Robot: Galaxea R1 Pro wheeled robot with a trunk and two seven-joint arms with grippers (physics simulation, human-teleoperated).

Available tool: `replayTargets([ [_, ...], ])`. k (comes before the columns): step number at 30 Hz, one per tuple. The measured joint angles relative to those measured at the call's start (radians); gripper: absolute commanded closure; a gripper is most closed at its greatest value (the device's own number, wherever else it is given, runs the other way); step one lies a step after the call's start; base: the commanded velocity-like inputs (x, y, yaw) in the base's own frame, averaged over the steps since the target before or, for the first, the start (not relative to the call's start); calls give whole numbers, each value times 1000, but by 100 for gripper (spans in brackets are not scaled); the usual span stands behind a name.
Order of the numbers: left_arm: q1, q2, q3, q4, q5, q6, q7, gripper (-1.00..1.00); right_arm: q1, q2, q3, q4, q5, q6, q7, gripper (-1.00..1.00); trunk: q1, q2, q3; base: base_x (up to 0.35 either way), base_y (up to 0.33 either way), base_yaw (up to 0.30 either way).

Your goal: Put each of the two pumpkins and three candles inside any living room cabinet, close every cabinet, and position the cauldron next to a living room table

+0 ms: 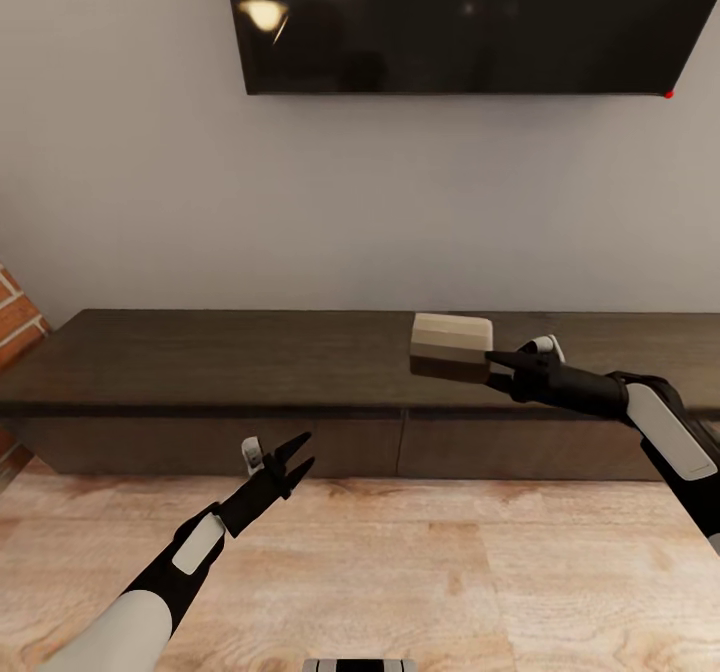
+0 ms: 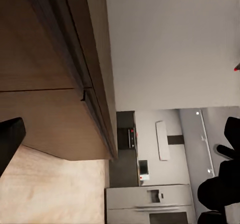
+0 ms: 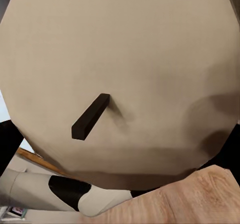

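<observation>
A tan-beige candle (image 1: pixel 451 347) is held on its side above the cabinet's top, my right gripper (image 1: pixel 492 361) shut on it from the right. In the right wrist view the candle's flat end (image 3: pixel 125 59) sits very close, its dark wick (image 3: pixel 90 116) pointing at the camera. The long low dark-brown cabinet (image 1: pixel 250 352) runs along the wall, its drawer fronts (image 1: pixel 350 447) flush. My left gripper (image 1: pixel 301 451) hovers open and empty just before the leftmost drawer front. In the left wrist view the drawer fronts (image 2: pixel 45 109) are near, and two dark fingertips show at the edges.
A large black TV (image 1: pixel 470 17) hangs on the grey wall above the cabinet. A brick wall edge (image 1: pixel 15 317) stands at the far left. Wood floor (image 1: pixel 450 572) lies between me and the cabinet. A distant kitchen with a fridge (image 2: pixel 150 204) appears in the left wrist view.
</observation>
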Motion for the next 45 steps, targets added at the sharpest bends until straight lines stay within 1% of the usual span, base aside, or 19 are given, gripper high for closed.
replayTargets([
  [6,0,0,1,-1,-8,-2,0,-100,4,0,-1,-6,1,0,40,100,0,0,0,0,0,0],
  [11,0,0,1,-1,-42,-32,0,-100,5,0,-1,-9,1,0,56,100,0,0,0,0,0,0],
  [18,0,-1,0,1,-77,-53,0,-100,6,0,-5,-11,2,-1,61,100,0,0,0,0,0,0],
  [23,0,-1,-1,1,-90,-58,-1,-100,6,-1,-11,-15,3,0,68,100,0,0,0,0,0,0],
  [32,0,-1,-1,-1,-91,-68,-5,-100,6,0,-11,-32,2,0,71,100,0,0,0,17,0,0],
  [34,0,0,1,0,-89,-74,-23,-100,5,0,-8,-60,-2,-4,75,100,0,0,0,144,0,0],
  [37,0,1,7,2,-87,-75,-52,-100,6,0,-3,-73,3,-11,76,100,0,0,0,243,0,0],
  [40,0,3,9,4,-84,-74,-59,-100,7,0,1,-76,5,-14,77,100,-1,0,0,274,0,0],
  [43,0,5,10,4,-79,-72,-59,-100,27,0,1,-77,7,-15,76,100,0,0,0,91,0,0],
  [44,0,12,10,4,-70,-72,-60,-100,38,0,2,-77,11,-18,76,100,0,0,0,14,0,0],
  [45,0,13,10,4,-68,-72,-60,-100,40,0,2,-77,11,-18,76,100,0,0,0,9,0,0],
])
